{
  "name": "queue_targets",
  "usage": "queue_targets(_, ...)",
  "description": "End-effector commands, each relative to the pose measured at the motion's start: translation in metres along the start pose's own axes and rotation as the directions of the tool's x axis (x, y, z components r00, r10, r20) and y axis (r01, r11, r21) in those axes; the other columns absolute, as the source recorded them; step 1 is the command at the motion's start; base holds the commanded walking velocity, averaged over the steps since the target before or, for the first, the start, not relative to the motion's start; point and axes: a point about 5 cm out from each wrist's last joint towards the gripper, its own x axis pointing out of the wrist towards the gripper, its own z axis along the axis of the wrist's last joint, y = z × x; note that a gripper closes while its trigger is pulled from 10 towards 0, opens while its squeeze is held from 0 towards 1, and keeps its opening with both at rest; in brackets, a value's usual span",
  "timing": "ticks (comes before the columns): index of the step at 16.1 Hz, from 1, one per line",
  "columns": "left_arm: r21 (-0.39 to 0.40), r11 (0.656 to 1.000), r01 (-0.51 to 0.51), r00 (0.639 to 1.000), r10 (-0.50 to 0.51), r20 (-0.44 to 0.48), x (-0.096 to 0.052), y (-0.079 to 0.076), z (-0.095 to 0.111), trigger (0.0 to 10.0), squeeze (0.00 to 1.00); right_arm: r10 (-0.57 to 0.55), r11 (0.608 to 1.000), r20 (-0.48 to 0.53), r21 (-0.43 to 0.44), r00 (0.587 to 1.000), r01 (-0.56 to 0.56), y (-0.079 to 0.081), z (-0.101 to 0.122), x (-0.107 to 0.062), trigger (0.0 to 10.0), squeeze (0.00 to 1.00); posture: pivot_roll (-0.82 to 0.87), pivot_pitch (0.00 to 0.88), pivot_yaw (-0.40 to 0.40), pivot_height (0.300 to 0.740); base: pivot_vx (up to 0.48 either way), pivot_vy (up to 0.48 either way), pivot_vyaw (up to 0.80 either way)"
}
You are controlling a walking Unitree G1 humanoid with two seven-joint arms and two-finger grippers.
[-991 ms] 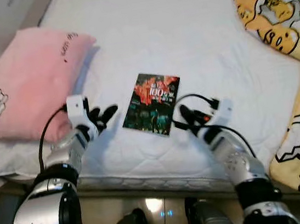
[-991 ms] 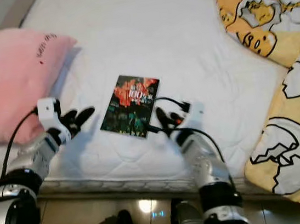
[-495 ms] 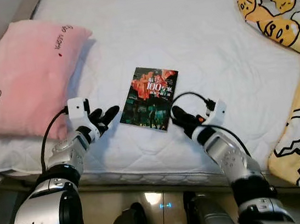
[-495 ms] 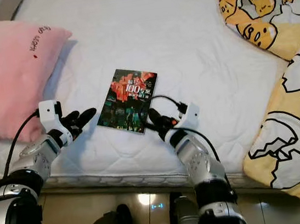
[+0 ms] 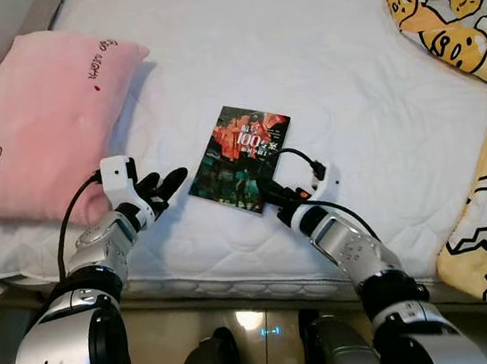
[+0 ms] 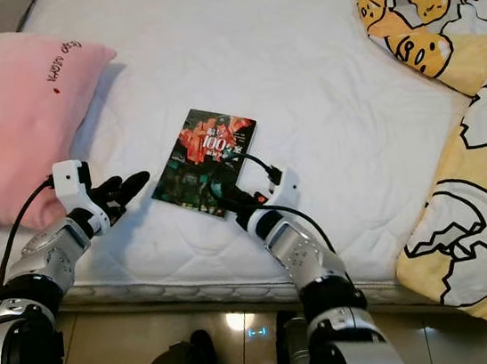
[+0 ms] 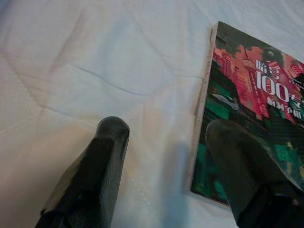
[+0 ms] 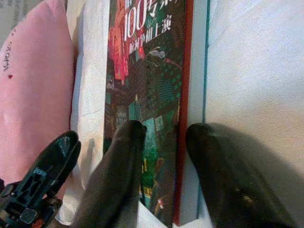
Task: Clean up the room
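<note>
The right gripper (image 5: 275, 203) sits at the near right corner of the book (image 5: 242, 157), its two fingers (image 8: 118, 175) parted and straddling the book's right edge: the right wrist view shows one finger over the cover and the other on the sheet beside the red spine, though I cannot tell whether they press on it. The left gripper (image 5: 165, 185) hovers just off the book's left edge, fingers spread and holding nothing; in the left wrist view one finger (image 7: 92, 175) lies over bare sheet and the other overlaps the cover's near corner. From the head views the book lies flat on the white bed (image 5: 319, 73), cover up, slightly turned, near the bed's front edge. The wrist views add its white page edge and large "100" on a red and green cover. A pink pillow (image 5: 34, 129) rests on the left, well apart from the book, and a yellow blanket (image 5: 453, 2) with a cartoon print is heaped on the right.
</note>
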Motion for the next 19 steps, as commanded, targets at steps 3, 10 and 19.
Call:
queue_targets(3,-0.013,1.0,0.012,1.0,-0.012,0.002,-0.002,0.001,-0.004,10.0,0.0,-0.026,0.999,-0.044,0.019,0.999,0.027,-0.003,-0.016,0.005,0.0,0.0,-0.03,0.292,0.066,0.74,0.0,0.0,0.0)
queue_targets(10,0.008,1.0,0.006,1.0,-0.007,0.007,-0.004,-0.001,-0.012,10.0,0.0,0.111,0.942,0.109,-0.329,0.988,-0.07,0.051,0.015,0.017,0.0,0.0,-0.03,0.261,0.076,0.74,0.0,0.0,0.0)
queue_targets(19,0.117,0.99,-0.081,0.993,0.07,0.096,-0.025,-0.016,-0.02,10.0,0.0,0.029,0.871,0.178,-0.488,0.984,0.062,0.035,0.026,-0.004,0.0,0.0,-0.01,0.232,0.081,0.74,0.0,0.0,0.0)
